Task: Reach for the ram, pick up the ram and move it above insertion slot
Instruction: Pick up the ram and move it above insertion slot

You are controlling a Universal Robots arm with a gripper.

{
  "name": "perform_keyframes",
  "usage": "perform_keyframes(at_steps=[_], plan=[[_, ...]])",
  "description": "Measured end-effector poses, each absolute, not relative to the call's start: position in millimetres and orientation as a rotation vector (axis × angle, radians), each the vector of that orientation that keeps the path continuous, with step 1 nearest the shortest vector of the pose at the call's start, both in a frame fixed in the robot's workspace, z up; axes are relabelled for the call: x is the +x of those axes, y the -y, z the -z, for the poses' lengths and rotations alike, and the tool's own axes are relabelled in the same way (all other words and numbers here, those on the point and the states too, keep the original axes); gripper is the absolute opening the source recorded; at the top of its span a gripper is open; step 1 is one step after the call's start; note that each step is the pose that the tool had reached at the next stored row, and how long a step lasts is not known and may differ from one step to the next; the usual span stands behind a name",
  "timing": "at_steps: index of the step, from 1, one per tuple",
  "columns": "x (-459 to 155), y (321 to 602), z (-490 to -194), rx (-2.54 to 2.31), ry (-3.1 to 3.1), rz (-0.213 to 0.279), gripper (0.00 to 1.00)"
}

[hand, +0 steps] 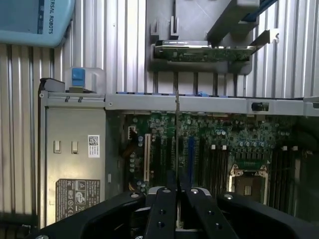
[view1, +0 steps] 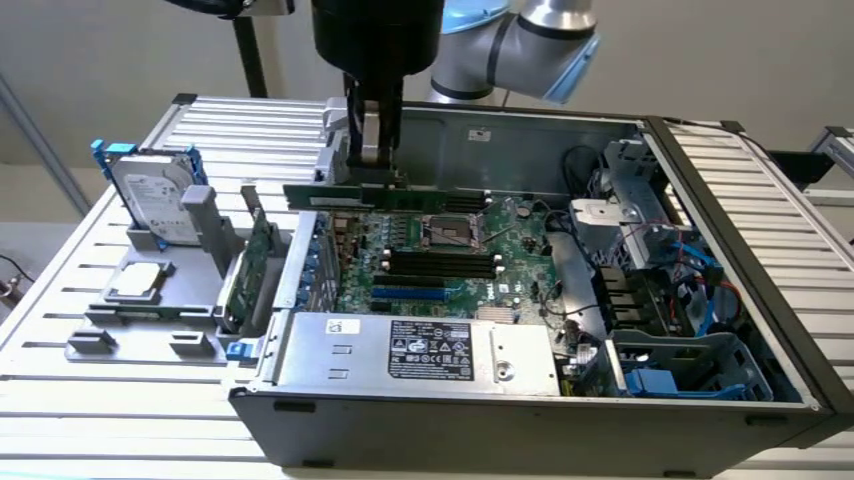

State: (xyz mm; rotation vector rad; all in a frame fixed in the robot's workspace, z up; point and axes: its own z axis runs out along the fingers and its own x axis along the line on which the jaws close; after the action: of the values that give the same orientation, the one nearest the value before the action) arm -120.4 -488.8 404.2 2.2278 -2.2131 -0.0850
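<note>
The gripper (view1: pixel 371 165) is clamped nearly shut on the ram (view1: pixel 380 197), which hangs as a long green stick held level above the open computer case (view1: pixel 747 300). In the wrist view the ram (hand: pixel 177 164) shows edge-on as a thin line running out from between the two dark fingers (hand: pixel 162 214). So the pick-up looks done and the carry is in hand. In the exterior view the insertion slot (view1: pixel 434 262) (one of several parallel black sockets on the motherboard (view1: pixel 521 285)) lies toward 3 o'clock of the ram. The stick seems parallel to the sockets, though whether it sits over one I cannot tell. By my reading, what is left is a short shift, keeping the stick level and aligned.
</note>
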Motion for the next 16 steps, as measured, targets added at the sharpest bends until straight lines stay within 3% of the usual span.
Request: perform_keyframes(at_steps=[16], plan=[[-73, 457, -404, 2.228, 2.213, 0.085, 0.13]])
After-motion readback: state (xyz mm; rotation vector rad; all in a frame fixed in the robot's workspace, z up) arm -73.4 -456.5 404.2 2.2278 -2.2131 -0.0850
